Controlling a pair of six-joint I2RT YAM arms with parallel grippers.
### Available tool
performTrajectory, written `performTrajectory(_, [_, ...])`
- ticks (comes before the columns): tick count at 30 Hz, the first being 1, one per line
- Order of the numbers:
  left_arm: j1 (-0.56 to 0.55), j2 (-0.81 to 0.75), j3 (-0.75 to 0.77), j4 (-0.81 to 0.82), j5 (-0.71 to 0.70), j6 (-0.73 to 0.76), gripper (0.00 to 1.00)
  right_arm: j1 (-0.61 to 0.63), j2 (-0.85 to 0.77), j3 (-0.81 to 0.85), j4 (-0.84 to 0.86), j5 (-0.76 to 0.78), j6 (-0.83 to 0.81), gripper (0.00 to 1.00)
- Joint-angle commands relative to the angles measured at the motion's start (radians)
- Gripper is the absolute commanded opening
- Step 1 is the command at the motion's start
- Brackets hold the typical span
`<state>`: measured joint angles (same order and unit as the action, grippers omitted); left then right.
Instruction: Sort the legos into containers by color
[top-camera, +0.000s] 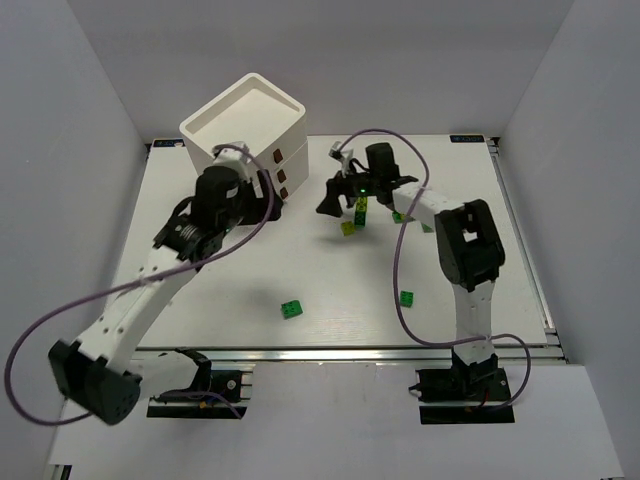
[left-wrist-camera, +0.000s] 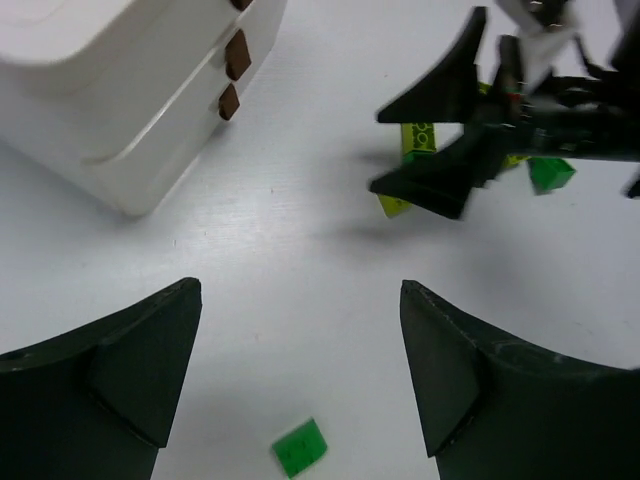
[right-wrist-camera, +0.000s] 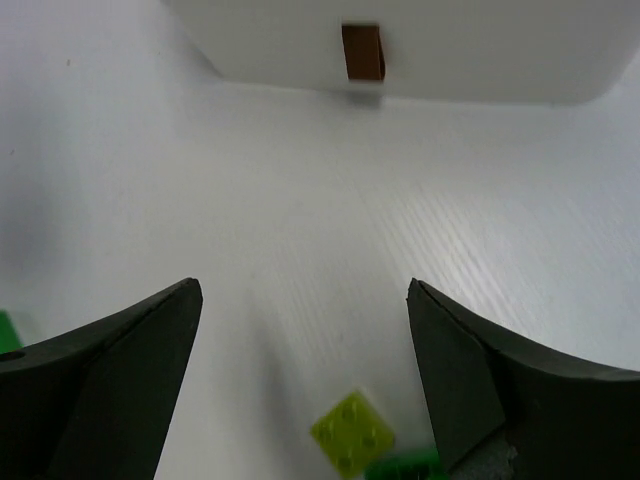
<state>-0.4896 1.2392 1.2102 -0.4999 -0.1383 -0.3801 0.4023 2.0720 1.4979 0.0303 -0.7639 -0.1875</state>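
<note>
The legos lie loose on the white surface (top-camera: 200, 290). One bright green brick (top-camera: 290, 309) sits alone near the front, left of centre, and a second green brick (top-camera: 407, 297) lies near the front right, beside the right arm. A yellow-green brick (top-camera: 348, 227) rests around the middle, with a taller yellow-green piece (top-camera: 361, 207) just behind it, possibly a small stack, though the view is too coarse to say. The white drawer unit (top-camera: 243, 125) stands at the far left, its brown pull tabs (top-camera: 281, 174) facing the middle of the surface. The right pincer (right-wrist-camera: 300, 285) is released and grasps nothing. It is low, just left of the yellow-green bricks, and points toward the drawer unit. In its wrist view one yellow-green brick lies on the surface below the gap. The left pincer (left-wrist-camera: 298, 287) is released too, its fingers wide apart above bare surface just right of the drawer unit. The lone bright green brick shows at the bottom of its wrist view.
</note>
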Motion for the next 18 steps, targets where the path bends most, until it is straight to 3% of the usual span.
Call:
performTrajectory(1, [0.006, -0.148, -0.087, -0.132, -0.036, -0.156, 0.91, 0.091, 0.060, 0.125, 0.247, 0.174, 0.081, 0.87])
performTrajectory(8, [0.006, -0.441, -0.260, -0.247, -0.136, -0.341, 0.96, 0.194, 0.256, 0.345, 0.375, 0.460, 0.180, 0.80])
performTrajectory(15, [0.006, -0.520, -0.296, -0.304, -0.170, -0.373, 0.98, 0.233, 0.355, 0.487, 0.345, 0.529, 0.198, 0.77])
performTrajectory(18, [0.006, -0.511, -0.297, -0.315, -0.159, -0.373, 0.98, 0.239, 0.369, 0.492, 0.382, 0.545, 0.195, 0.68])
